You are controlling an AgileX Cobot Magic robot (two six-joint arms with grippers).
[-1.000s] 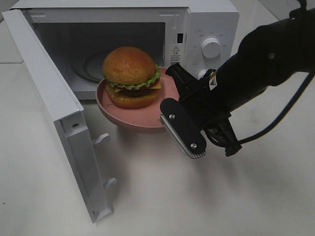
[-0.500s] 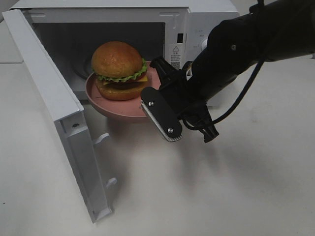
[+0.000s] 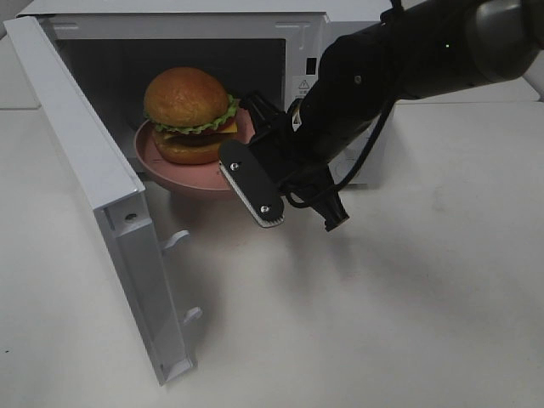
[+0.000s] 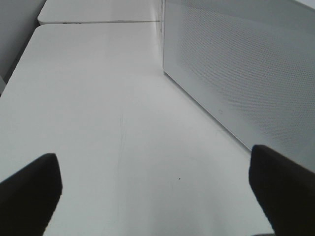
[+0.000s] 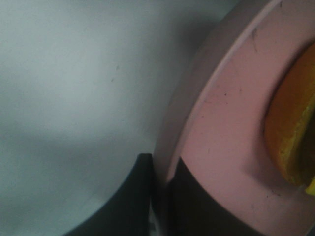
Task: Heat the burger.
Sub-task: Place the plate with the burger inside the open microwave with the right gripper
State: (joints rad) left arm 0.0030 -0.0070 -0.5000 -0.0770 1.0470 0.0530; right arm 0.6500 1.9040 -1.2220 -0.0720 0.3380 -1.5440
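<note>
The burger (image 3: 189,115) sits on a round pink plate (image 3: 183,177) in the upper left of the overhead frame, at the mouth of the white microwave (image 3: 306,34). The microwave's door (image 3: 93,195) is swung wide open toward the lower left. The right gripper (image 3: 246,149) reaches in from the upper right and pinches the plate's right rim. In the right wrist view its dark fingers close on either side of that rim, with the orange bun close by. Whether the plate rests on the oven floor cannot be told. The left gripper (image 4: 155,189) appears only in its own wrist view. Its two fingers are spread far apart with nothing between them, above the white table (image 3: 408,323) alongside a perforated white panel.
</note>
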